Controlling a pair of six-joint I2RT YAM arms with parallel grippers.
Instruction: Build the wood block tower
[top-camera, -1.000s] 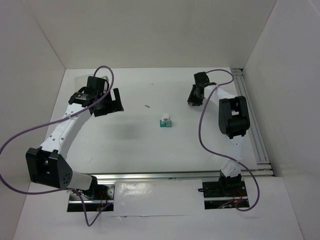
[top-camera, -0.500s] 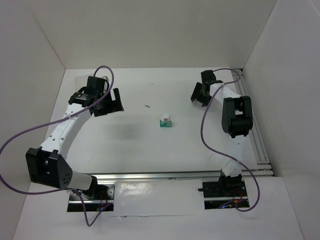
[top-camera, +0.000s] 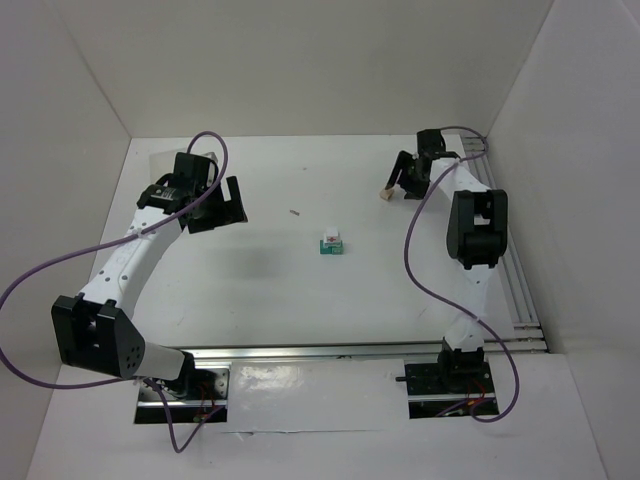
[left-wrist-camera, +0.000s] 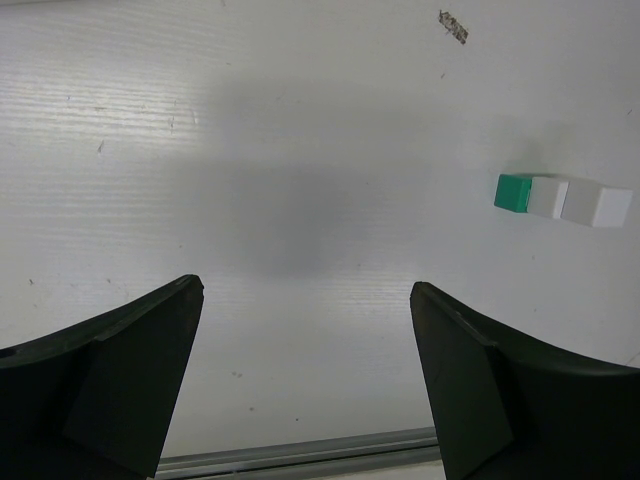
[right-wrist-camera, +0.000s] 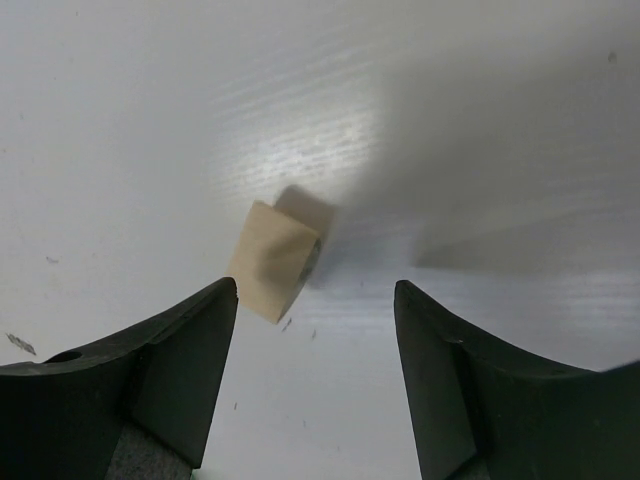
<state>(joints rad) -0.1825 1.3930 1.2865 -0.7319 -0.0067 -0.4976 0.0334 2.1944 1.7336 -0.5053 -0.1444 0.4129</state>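
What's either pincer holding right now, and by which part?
Nothing. Left pincer and right pincer both stand open; the tan block lies loose on the table below the right one.

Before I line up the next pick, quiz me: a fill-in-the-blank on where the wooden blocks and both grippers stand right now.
1. The white wooden cube sits on the teal-green wooden cube, a stack ____ blocks high.
2. The tan wooden cylinder lies on the white ____, away from that stack.
3. The right gripper, close by it, has its jaws ____.
4. The left gripper holds ____.
Missing words: two; table; open; nothing.
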